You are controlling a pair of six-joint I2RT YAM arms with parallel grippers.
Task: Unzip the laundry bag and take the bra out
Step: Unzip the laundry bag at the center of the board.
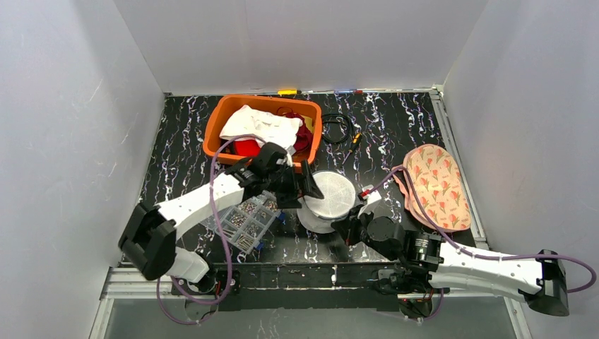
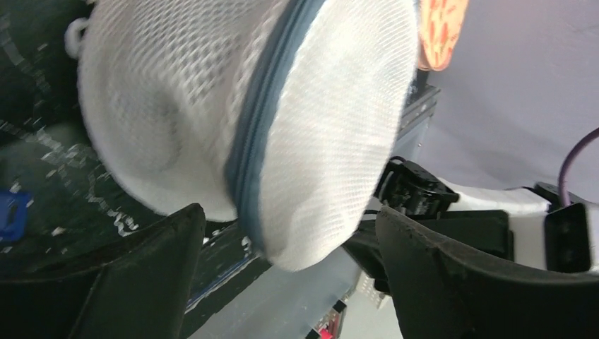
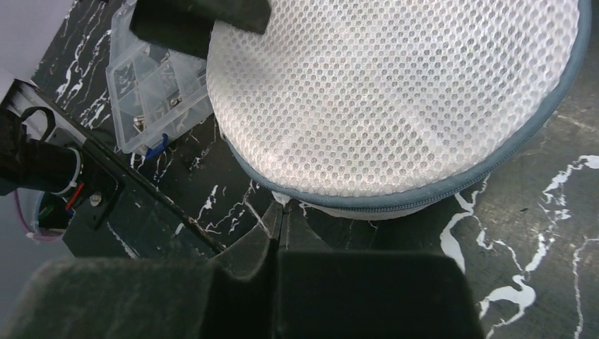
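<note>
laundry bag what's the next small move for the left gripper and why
Probably close the left gripper on the laundry bag: its jaws stand open either side of the zippered rim, holding nothing, while the right gripper is shut at the zipper, which looks closed.

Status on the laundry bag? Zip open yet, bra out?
Done: nothing clear; the zipper on the laundry bag looks closed where visible. In hand: right gripper shut at the zipper edge, left gripper open astride the bag. Left: unzipping, then taking the contents out.
</note>
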